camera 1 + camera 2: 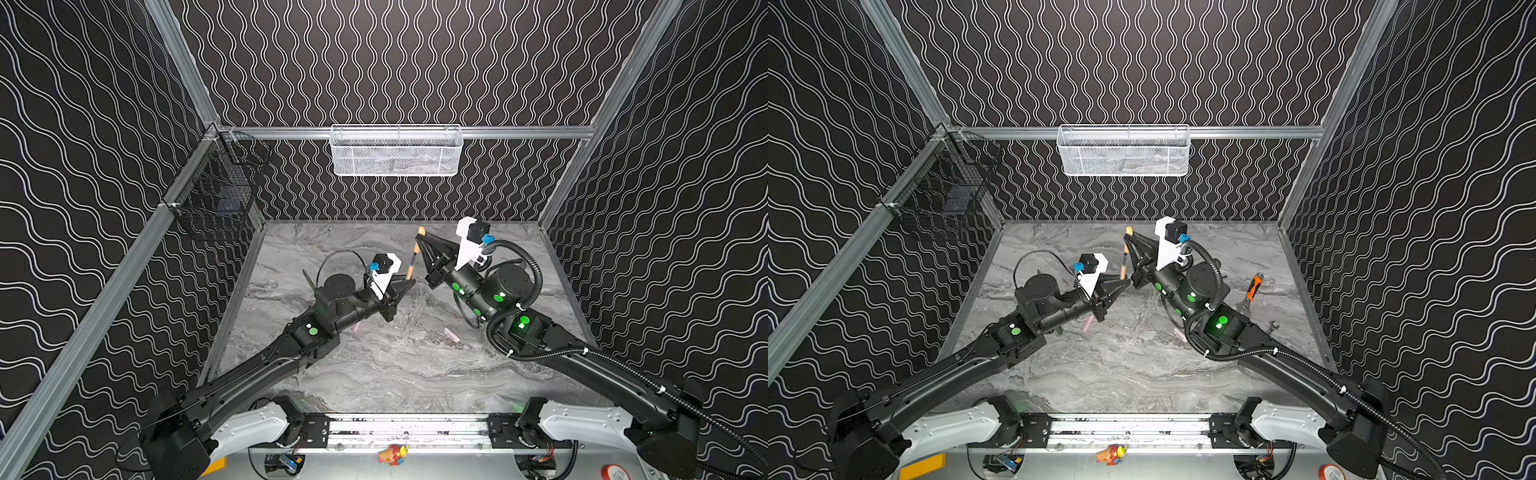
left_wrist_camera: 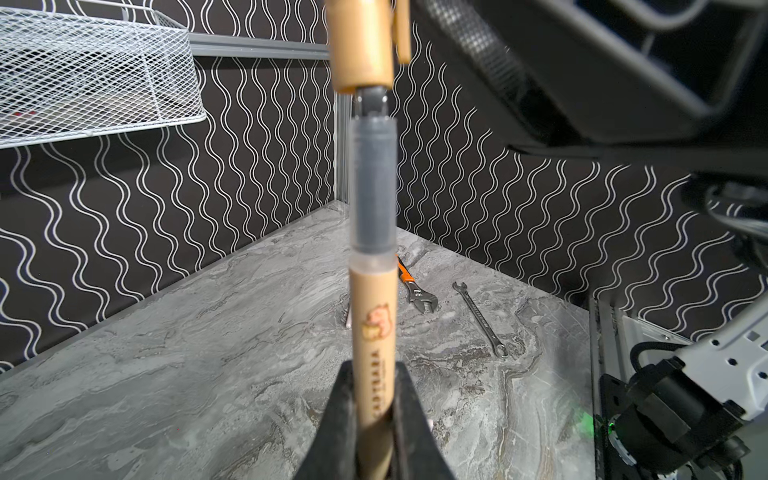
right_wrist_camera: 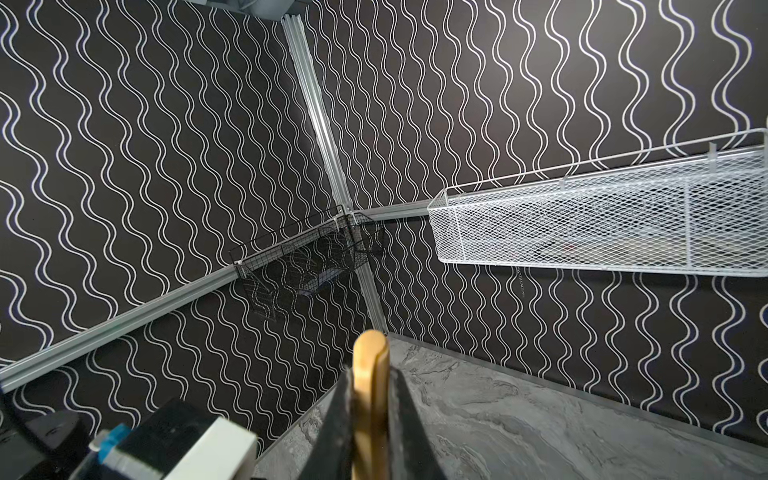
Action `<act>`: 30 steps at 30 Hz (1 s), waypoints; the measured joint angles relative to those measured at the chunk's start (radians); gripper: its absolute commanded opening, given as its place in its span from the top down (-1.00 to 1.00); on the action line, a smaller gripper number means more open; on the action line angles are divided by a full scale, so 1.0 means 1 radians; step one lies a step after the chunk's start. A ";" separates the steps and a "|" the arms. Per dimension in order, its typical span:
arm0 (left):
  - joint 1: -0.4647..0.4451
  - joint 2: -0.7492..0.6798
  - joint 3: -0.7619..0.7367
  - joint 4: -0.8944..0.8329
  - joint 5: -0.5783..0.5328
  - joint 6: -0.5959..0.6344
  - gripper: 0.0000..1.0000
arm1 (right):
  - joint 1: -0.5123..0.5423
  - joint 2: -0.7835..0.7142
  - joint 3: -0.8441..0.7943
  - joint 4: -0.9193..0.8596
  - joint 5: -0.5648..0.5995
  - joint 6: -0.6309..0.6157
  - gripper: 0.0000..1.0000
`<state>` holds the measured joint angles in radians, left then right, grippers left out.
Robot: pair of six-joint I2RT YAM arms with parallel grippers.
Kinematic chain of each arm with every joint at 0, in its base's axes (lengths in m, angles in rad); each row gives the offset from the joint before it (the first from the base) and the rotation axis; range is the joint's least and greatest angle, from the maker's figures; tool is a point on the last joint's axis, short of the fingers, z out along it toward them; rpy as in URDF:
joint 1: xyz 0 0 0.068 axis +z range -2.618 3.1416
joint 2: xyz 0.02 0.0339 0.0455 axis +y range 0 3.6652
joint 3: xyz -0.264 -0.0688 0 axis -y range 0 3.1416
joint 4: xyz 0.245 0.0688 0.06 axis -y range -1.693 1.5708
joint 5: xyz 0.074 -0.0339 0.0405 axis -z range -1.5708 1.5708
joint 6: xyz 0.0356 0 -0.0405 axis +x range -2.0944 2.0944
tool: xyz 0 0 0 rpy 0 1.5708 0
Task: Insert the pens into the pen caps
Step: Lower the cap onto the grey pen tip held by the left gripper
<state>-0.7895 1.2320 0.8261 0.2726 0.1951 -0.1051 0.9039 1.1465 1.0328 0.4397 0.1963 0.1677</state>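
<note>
On the left, the left gripper (image 1: 409, 283) pinched the lower barrel of the tan-gold pen (image 2: 372, 324), holding it above the marble table (image 1: 374, 374) with its dark tip pointing up and away. Just to the right, the right gripper (image 1: 420, 243) was clamped on the gold cap (image 2: 362, 45), whose mouth met the pen's tip. Further right, a pale pink cap (image 1: 452, 334) lay on the table near the right arm, and an orange-handled wrench (image 1: 1252, 289) lay beyond it.

Right tool (image 3: 370, 386) clamps gold pen cap (image 3: 366, 353); white mesh basket (image 3: 582, 232) on wall.
</note>
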 measured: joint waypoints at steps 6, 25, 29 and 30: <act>-0.001 0.000 -0.001 -0.004 -0.008 0.000 1.00 | 0.000 0.008 -0.012 0.016 -0.005 0.020 0.86; -0.002 -0.015 -0.014 -0.012 -0.010 -0.002 1.00 | 0.003 0.003 -0.058 0.074 -0.008 0.035 0.83; -0.002 -0.018 -0.015 -0.012 -0.008 -0.002 1.00 | 0.003 -0.009 -0.067 0.074 -0.008 0.045 0.83; -0.003 -0.019 -0.015 -0.012 -0.008 -0.002 1.00 | 0.003 -0.012 -0.069 0.074 -0.008 0.045 0.82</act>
<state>-0.7921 1.2133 0.8108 0.2604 0.1875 -0.1066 0.9070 1.1347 0.9642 0.5133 0.1883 0.2123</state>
